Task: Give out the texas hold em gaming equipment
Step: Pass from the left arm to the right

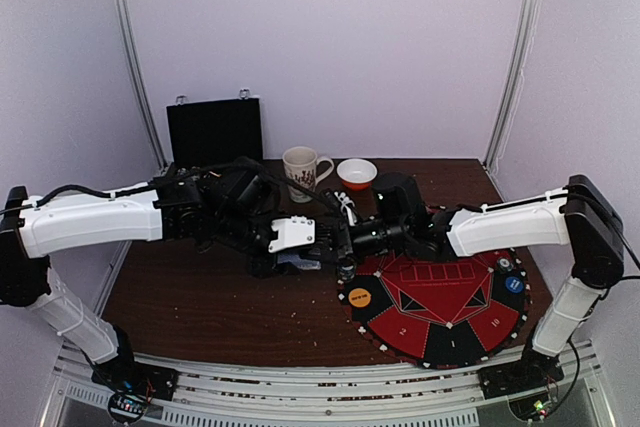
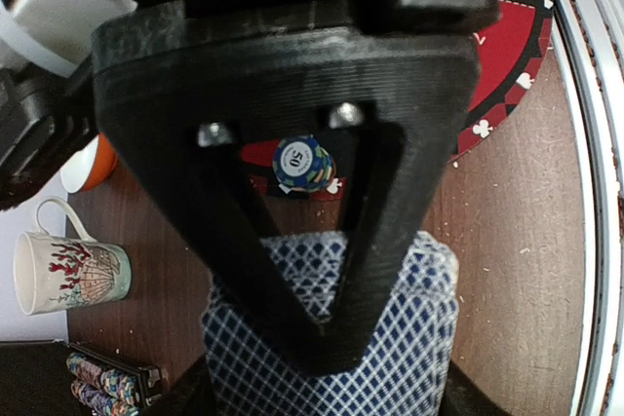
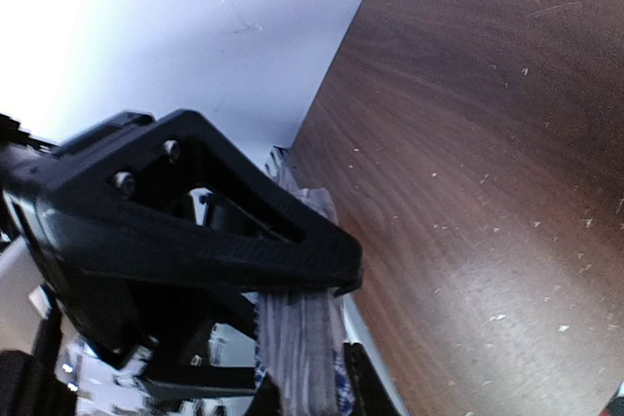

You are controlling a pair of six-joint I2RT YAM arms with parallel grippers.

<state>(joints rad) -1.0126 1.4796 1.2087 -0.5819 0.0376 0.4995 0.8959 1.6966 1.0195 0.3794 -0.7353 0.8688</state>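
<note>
Left tool (image 1: pixel 305 247) extends in from its side and grips the card deck (image 2: pixel 409 319) by its sides, jaws drawn in to the deck's width, patterned back upward and lifted above the bench (image 1: pixel 200 297); held so, I judge, to offer the top card for dealing. Right tool (image 1: pixel 330 247) meets it from the other side, one finger (image 2: pixel 292 65) laid flat along the deck's back; whether its partner sits beneath and pinches, I cannot tell. Through that finger's open frame a striped chip (image 2: pixel 302 165) marked 50 shows, apparently at the edge of the mat (image 1: pixel 440 297); further right the orange button (image 1: pixel 359 297) and the blue button (image 1: pixel 513 284) sit near opposite rims, likely marking seats.
</note>
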